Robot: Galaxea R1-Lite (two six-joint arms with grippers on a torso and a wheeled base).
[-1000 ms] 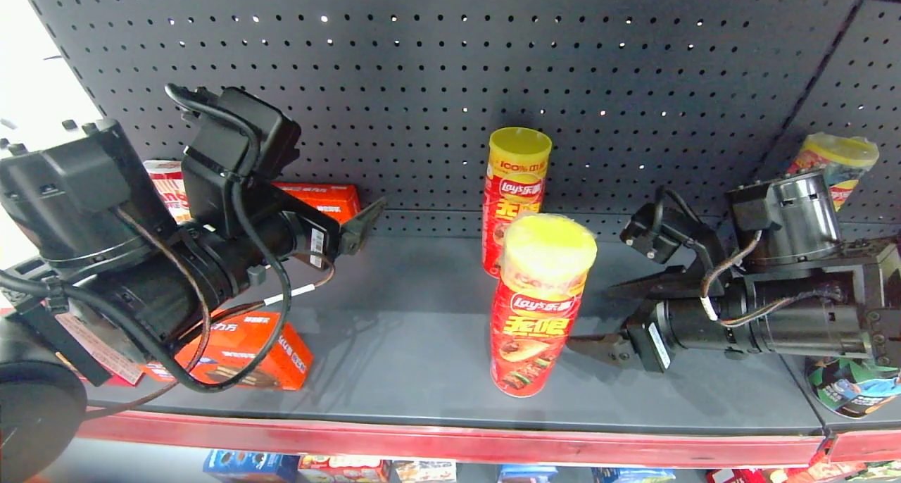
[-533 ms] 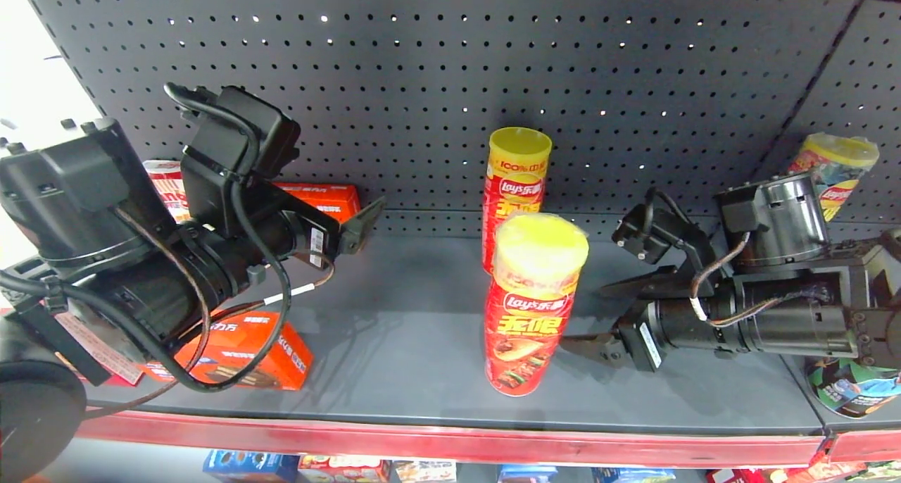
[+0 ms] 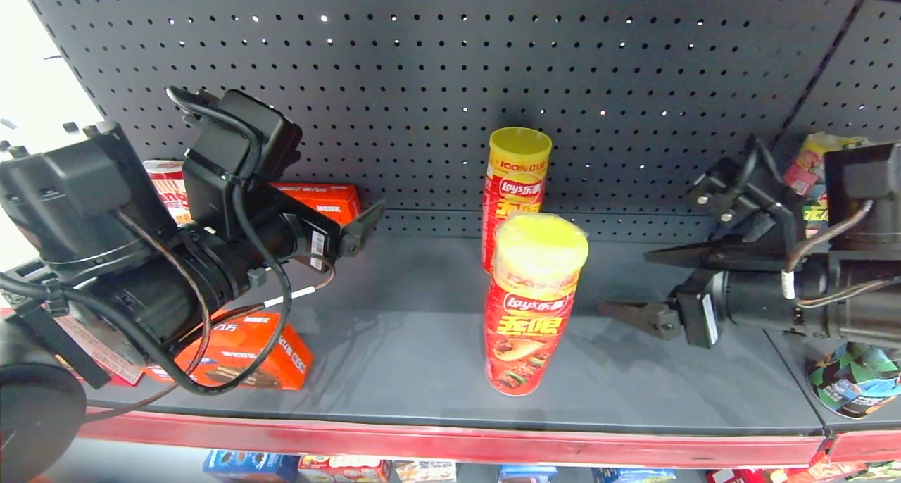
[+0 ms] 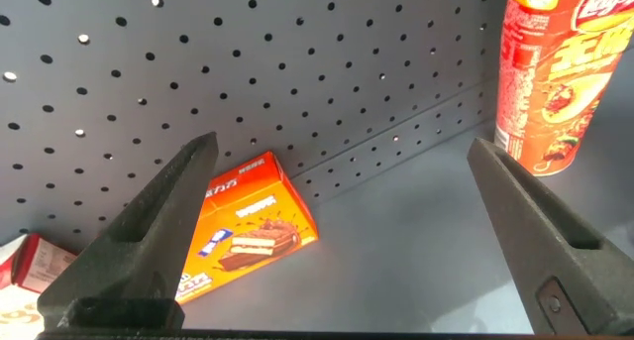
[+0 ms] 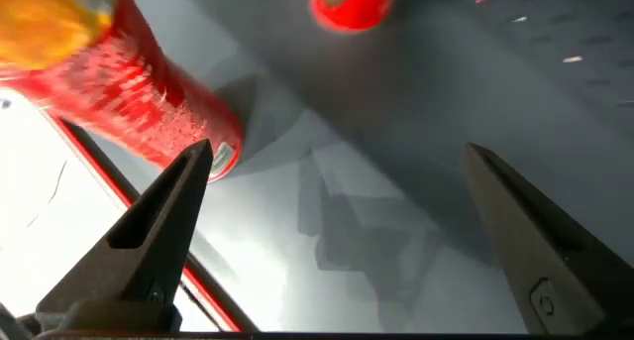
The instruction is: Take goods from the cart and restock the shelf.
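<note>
Two grippers are up at the shelf (image 3: 408, 342), and both are empty. The right gripper (image 3: 626, 282) has its fingers spread wide. It is just to the right of the front chip can (image 3: 535, 307), near it but not touching. The left gripper (image 4: 342, 147) is spread wide too. It is well off to the left of that can, up above the shelf floor.

The front chip can stands up straight on the shelf, close to the red front edge. Right behind it stands a back chip can (image 3: 517, 187), by the wall with holes (image 3: 450, 67). I cannot tell if the two cans touch. Far to the left of the front can lies an orange box (image 3: 246, 349), and another orange box (image 3: 331, 198) lies farther back. Off to the right of the front can, part of one more can (image 3: 816, 166) peeks out behind the right arm.

I think the front chip can is light. It looks like a stiff paper tube, but a hard squeeze could dent it. Its skin looks smooth, so it may slip. It is tall and thin, so a bump near the top could knock it over. The best place to hold it looks like the middle of the tube, one finger on each side, not the soft yellow lid.
</note>
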